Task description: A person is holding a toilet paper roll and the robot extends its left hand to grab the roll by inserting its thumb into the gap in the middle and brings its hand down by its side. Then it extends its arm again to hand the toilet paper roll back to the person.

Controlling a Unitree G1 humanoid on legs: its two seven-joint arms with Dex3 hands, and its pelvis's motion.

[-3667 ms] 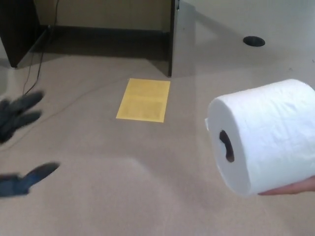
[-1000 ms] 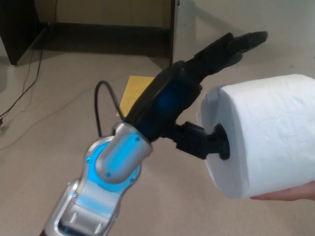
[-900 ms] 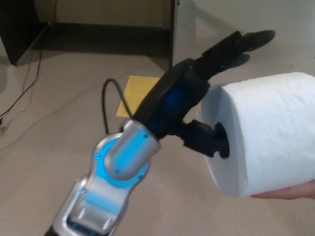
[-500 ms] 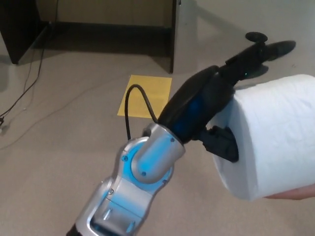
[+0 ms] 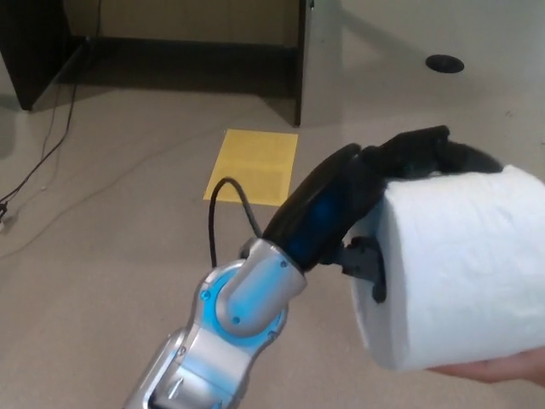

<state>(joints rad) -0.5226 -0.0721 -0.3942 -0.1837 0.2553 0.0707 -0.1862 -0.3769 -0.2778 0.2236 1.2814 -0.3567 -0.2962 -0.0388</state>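
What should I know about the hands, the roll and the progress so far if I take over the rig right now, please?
Left hand: thumb in the core of the toilet paper roll, fingers curled over its top, so shut on it.
Right hand: not in view.
Roll: held up at the right, a person's hand under it.
Done: reach, thumb inserted, grip closed.
Left: person lets go, lower the hand to the side, then extend again and hand the roll back.

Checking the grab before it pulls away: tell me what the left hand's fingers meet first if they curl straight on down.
The left hand's fingers would meet the toilet paper roll's top almost at once; they may already touch it.
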